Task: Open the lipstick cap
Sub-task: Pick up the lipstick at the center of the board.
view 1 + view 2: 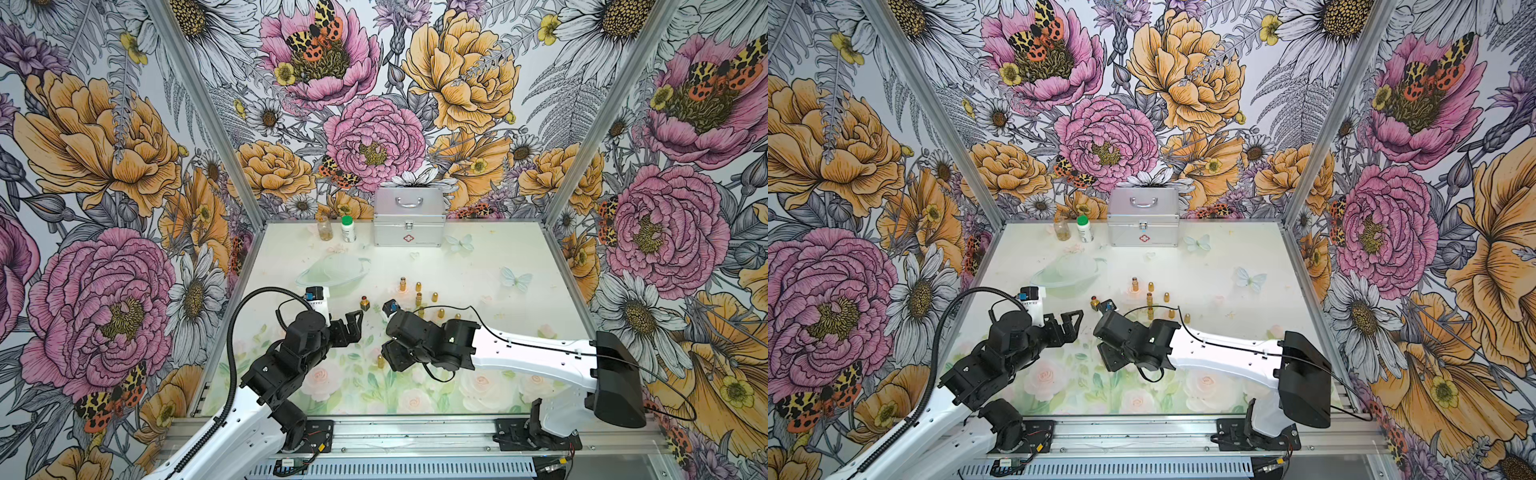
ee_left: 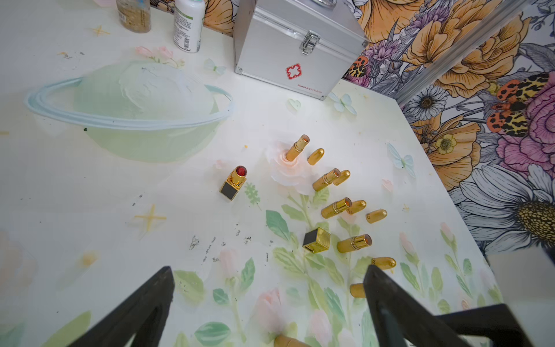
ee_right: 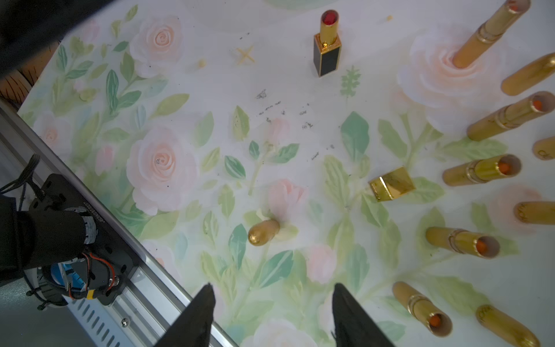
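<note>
A black and gold square lipstick [image 1: 365, 304] [image 2: 235, 183] [image 3: 326, 48] stands upright near the table's middle with its red tip bare. Its square gold cap [image 2: 316, 240] [image 3: 392, 184] lies on its side a short way off, among the round tubes. My left gripper [image 1: 357, 328] [image 2: 268, 270] hovers open just short of the lipstick, holding nothing. My right gripper [image 3: 273, 287] is open and empty too, above the flowered mat near the front edge. A capped round gold lipstick stands just ahead of it.
Several uncapped round gold lipstick tubes [image 2: 354, 243] and loose caps [image 2: 376, 216] stand and lie to the right of the square one. A silver first-aid case [image 1: 409, 216], a white bottle [image 1: 348, 228] and a glass jar [image 1: 324, 226] line the back. A metal rail [image 3: 99, 192] runs along the front.
</note>
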You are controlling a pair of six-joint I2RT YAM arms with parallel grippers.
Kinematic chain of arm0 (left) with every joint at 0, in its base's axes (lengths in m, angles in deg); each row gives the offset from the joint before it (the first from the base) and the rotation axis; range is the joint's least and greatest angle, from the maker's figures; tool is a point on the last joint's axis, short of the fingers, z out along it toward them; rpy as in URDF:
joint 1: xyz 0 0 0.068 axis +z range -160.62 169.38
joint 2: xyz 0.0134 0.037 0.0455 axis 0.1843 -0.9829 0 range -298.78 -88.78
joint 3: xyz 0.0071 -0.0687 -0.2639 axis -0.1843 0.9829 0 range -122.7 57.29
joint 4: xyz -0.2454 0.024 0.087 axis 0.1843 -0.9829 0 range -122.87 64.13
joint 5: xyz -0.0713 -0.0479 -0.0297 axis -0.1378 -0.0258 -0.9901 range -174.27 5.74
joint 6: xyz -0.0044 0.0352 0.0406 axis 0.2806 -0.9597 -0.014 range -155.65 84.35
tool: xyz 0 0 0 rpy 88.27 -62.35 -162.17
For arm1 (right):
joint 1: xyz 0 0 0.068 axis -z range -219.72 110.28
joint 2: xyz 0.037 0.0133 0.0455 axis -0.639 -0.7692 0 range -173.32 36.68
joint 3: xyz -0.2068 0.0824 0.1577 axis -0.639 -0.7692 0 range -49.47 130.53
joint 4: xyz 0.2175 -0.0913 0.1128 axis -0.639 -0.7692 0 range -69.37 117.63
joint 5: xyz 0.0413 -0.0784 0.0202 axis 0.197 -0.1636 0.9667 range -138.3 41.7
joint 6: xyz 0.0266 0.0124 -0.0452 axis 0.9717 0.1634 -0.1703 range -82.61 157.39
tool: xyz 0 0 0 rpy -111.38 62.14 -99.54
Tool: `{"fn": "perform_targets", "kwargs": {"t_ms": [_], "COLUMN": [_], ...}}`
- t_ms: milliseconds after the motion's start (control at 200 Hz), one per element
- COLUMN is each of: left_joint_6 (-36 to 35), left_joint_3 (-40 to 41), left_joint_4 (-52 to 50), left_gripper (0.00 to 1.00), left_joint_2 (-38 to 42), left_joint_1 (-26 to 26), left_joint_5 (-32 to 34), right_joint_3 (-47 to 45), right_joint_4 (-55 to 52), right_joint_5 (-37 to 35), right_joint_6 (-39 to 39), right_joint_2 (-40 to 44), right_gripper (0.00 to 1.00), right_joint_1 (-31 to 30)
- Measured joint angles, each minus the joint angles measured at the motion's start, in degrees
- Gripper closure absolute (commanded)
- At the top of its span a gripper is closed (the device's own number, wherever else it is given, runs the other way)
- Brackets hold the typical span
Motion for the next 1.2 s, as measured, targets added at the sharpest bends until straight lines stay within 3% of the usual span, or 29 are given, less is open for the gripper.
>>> {"fn": "perform_targets", "kwargs": {"t_ms": [225, 505, 1201], "left_joint_6": [0.79, 0.76, 0.72], "left_joint_3": [-0.04, -0.07, -0.07], "left_joint_4": [-1.99, -2.32, -3.06], "left_gripper": [0.01, 0.01, 0.01], "left_joint_2": [-1.55, -1.64, -2.01], "left_joint_1": [1.38, 2.05, 2.97], "left_joint_5": [-0.42, -0.39, -0.22], "right_joint_3": [4.94, 8.55, 10.01], "right_joint_4": [-1.09, -2.29, -3.21], "right_joint_5": [0.13, 0.63, 1.51], "right_joint_6": [2.27, 2.58, 2.54], "right_joint_2": [-8.24, -14.86, -20.33], "right_gripper": [0.38, 0.5, 0.64], "right_joint_1": [-0.44, -0.42, -0.44]}}
